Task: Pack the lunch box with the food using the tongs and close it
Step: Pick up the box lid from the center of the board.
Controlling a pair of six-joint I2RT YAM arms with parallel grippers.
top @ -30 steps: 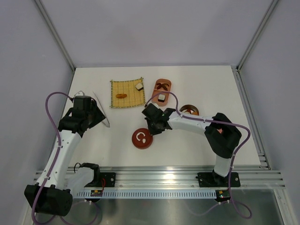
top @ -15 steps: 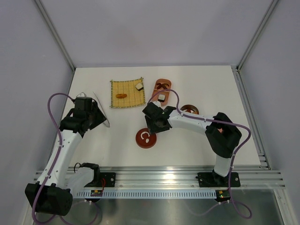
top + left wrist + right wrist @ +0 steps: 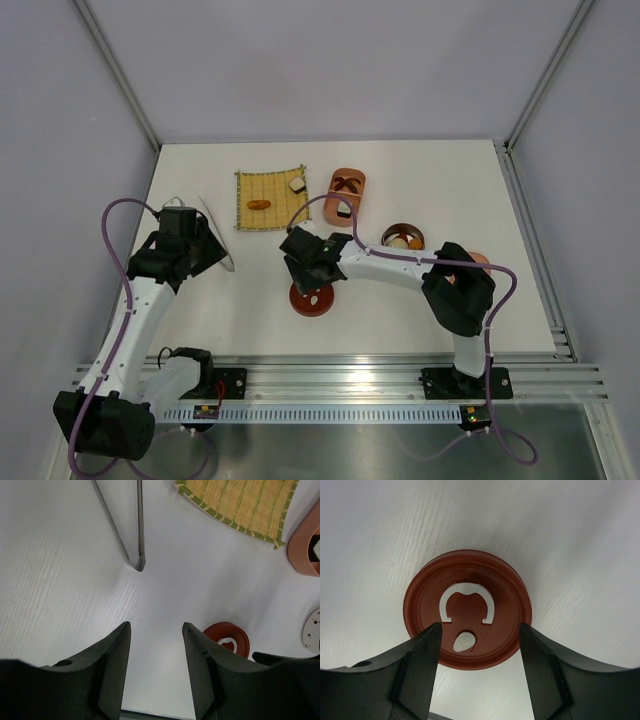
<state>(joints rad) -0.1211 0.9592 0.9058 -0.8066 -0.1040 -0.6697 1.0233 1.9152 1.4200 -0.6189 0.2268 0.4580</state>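
Observation:
The slim pale tongs point(image 3: 216, 236) point(image 3: 131, 540) lie on the table just ahead of my left gripper point(image 3: 200, 255) point(image 3: 156, 635), which is open and holds nothing. A yellow mat point(image 3: 270, 198) point(image 3: 240, 502) carries two pieces of food: an orange lump point(image 3: 259, 204) and a white-and-dark block point(image 3: 297, 184). The lunch box shows as an oval salmon compartment point(image 3: 346, 192) and a round brown bowl point(image 3: 404, 237), both with food inside. Its round red lid point(image 3: 310, 298) point(image 3: 467, 609) lies flat on the table. My right gripper point(image 3: 310, 280) point(image 3: 480, 645) hovers open over the lid, its fingers on either side of the near rim.
The right arm point(image 3: 400, 265) stretches leftwards across the table in front of the bowl. A salmon piece point(image 3: 478, 259) peeks out behind its elbow. The metal rail point(image 3: 350, 375) runs along the near edge. The enclosure's walls stand on three sides.
My right gripper has opened and moved left, standing over the red lid, which lies on the table. The round bowl has come more fully into view. The left arm has barely moved.

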